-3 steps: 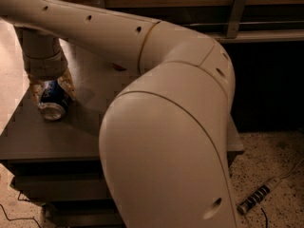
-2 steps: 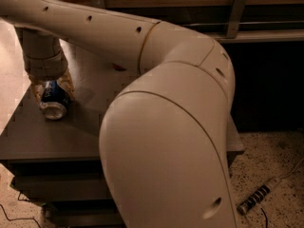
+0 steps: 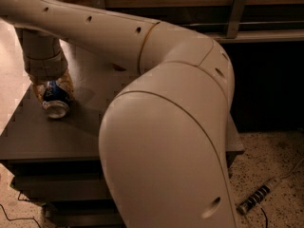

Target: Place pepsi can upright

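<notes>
The pepsi can (image 3: 53, 98) is dark blue with a silver end. It lies tilted at the far left of the dark table (image 3: 57, 137), with its silver end facing the front and resting on or just over the table top. My gripper (image 3: 52, 90) comes down from above at the left. Its tan fingers (image 3: 68, 85) stand on either side of the can and are closed on it. My bulky white arm (image 3: 161, 127) fills the middle of the view and hides much of the table.
The table's left edge is close to the can, with pale floor beyond it. A power strip (image 3: 255, 198) and its cable lie on the speckled floor at the lower right. A wooden board and a metal bracket (image 3: 235, 13) run along the back.
</notes>
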Robot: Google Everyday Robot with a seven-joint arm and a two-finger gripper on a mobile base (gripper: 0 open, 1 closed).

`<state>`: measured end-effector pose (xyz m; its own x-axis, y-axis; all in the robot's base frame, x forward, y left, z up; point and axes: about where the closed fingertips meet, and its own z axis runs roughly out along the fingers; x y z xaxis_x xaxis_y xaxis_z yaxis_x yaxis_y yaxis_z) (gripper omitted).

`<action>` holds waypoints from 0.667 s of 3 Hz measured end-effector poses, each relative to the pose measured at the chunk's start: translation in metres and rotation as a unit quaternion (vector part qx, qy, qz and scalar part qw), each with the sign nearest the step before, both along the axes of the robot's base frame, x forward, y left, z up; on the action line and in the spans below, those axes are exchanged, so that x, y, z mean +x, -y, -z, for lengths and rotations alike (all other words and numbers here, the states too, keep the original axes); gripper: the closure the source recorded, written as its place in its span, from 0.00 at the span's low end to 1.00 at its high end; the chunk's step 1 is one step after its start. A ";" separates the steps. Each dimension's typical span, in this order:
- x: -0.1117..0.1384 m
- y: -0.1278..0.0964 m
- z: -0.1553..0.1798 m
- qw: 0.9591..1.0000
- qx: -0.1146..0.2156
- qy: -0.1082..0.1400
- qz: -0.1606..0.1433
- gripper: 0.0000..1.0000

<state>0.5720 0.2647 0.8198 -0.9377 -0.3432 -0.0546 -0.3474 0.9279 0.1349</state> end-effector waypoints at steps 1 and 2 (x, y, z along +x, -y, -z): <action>0.003 0.004 -0.009 1.000 0.015 0.024 -0.009 1.00; 0.008 0.021 -0.026 0.998 0.032 0.059 -0.005 1.00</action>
